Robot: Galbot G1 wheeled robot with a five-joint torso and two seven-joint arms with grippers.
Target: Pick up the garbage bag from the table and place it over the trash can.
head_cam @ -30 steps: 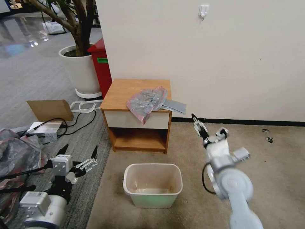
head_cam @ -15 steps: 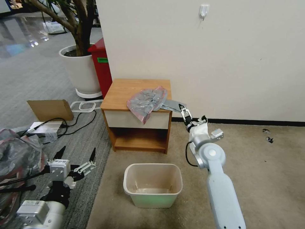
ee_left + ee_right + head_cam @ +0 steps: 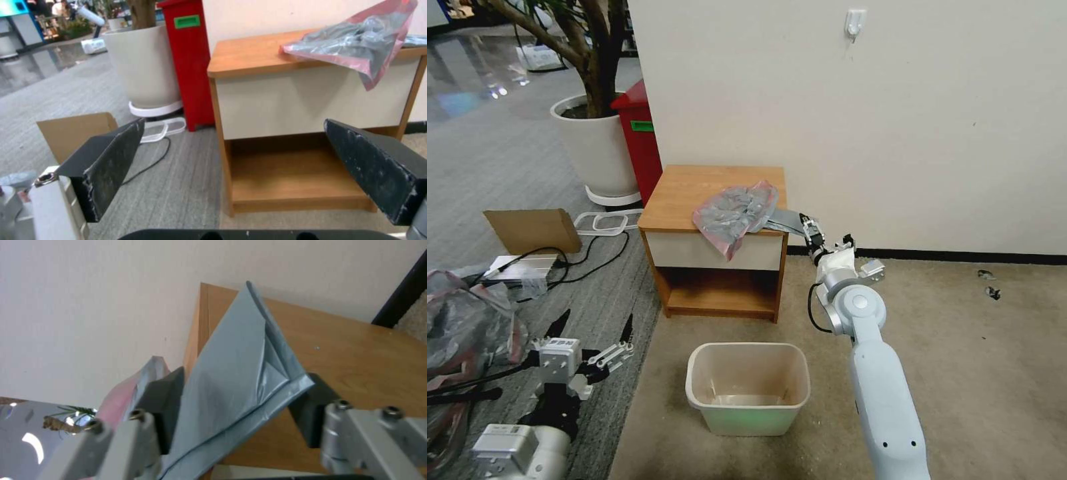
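bag: garbage bag (image 3: 735,212) on table (image 3: 694,190), flat grey tail w/ long axis out past right edge
r gripper (image 3: 808,227): fingers astride tail, not clamped
l gripper (image 3: 592,331): spread wide, low at left

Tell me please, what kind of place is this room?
Probably an office or lab corner staged like a bedroom. A small nightstand stands against a plain wall on carpet, with a beige bin before it. To the left are a potted tree, loose cables and a shiny lobby-like floor.

Head cam looks down; wrist cams sit low, close (all share the table (image 3: 694,193)).
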